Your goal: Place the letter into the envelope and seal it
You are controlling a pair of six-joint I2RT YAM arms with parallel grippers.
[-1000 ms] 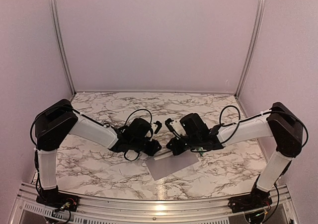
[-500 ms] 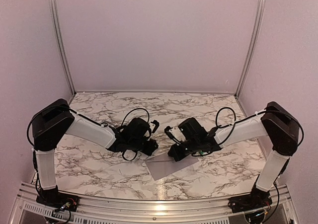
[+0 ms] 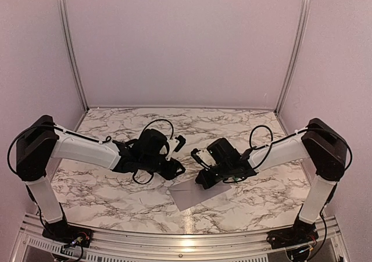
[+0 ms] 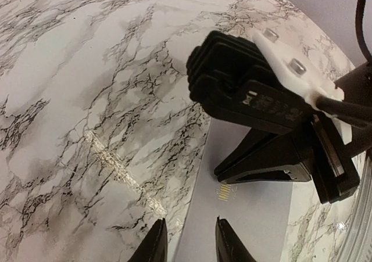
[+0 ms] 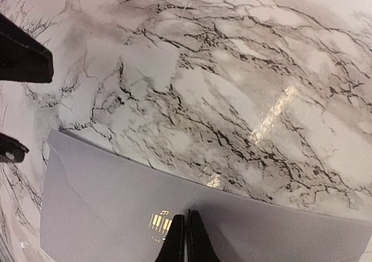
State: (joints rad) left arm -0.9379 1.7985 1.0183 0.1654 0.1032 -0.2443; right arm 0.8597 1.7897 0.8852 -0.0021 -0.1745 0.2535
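Note:
The grey envelope lies flat on the marble table, near the front and between the two arms. A small gold mark is printed on it. My right gripper is shut, and its tips press down on the envelope beside that mark. My left gripper hovers open over the envelope's left edge with nothing between its fingers. In the left wrist view the right gripper points down onto the grey paper. The letter is not in view.
The marble table stretches out on all sides of the envelope. Pink walls with metal posts close the back and sides. A metal rail runs along the near edge by the arm bases.
The right gripper has come down onto the envelope. The left arm has risen and its jaws have parted a little.

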